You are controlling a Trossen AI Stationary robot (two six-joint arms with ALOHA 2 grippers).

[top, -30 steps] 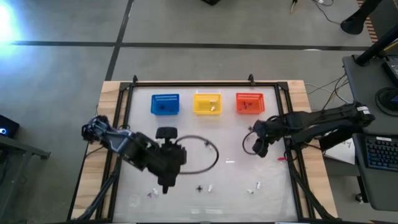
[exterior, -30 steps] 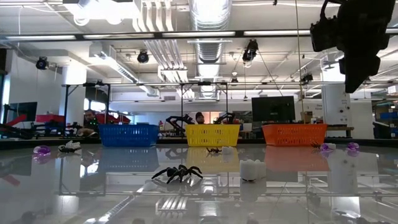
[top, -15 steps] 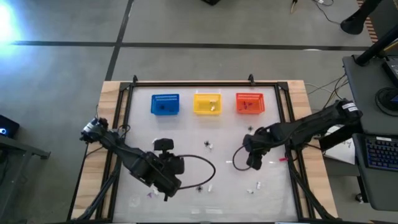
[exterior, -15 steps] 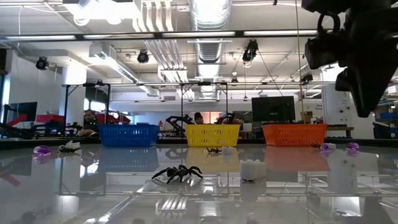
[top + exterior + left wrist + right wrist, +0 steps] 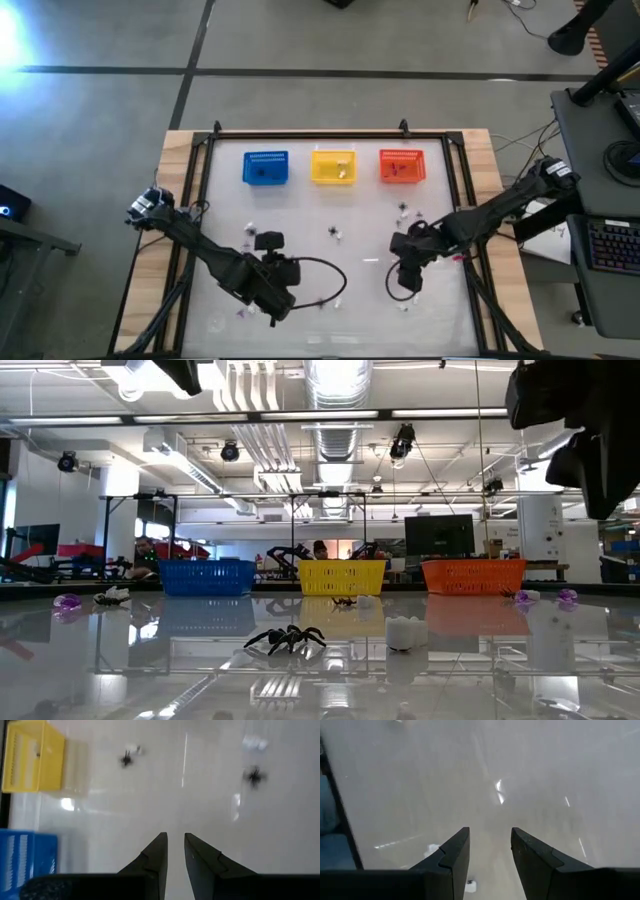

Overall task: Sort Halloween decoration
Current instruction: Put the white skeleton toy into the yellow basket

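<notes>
The Halloween decoration lies scattered on the glossy white table (image 5: 230, 270): a black spider (image 5: 285, 637) and a whitish piece (image 5: 403, 632) near the front, and purple pieces (image 5: 67, 601) at the sides. My left gripper (image 5: 172, 840) hangs over the near-left part, fingers slightly open and nothing between them; a spider (image 5: 255, 776) lies ahead of it. My right gripper (image 5: 490, 840) hangs open over the near-right part, with whitish pieces (image 5: 431, 851) on the table just beyond its fingers. In the high view the left gripper (image 5: 276, 312) and the right gripper (image 5: 405, 288) touch nothing.
A blue basket (image 5: 265, 167), a yellow basket (image 5: 333, 166) and an orange basket (image 5: 401, 166) stand in a row at the far edge. More trinkets lie mid-table (image 5: 333, 233) and far right (image 5: 403, 208). A black frame (image 5: 300, 133) rims the table.
My left gripper has sunk toward the table and gone a little toward the near edge. My right gripper has swung from mid-right toward the near edge and rolled somewhat. Neither has changed its opening. No trinket has moved.
</notes>
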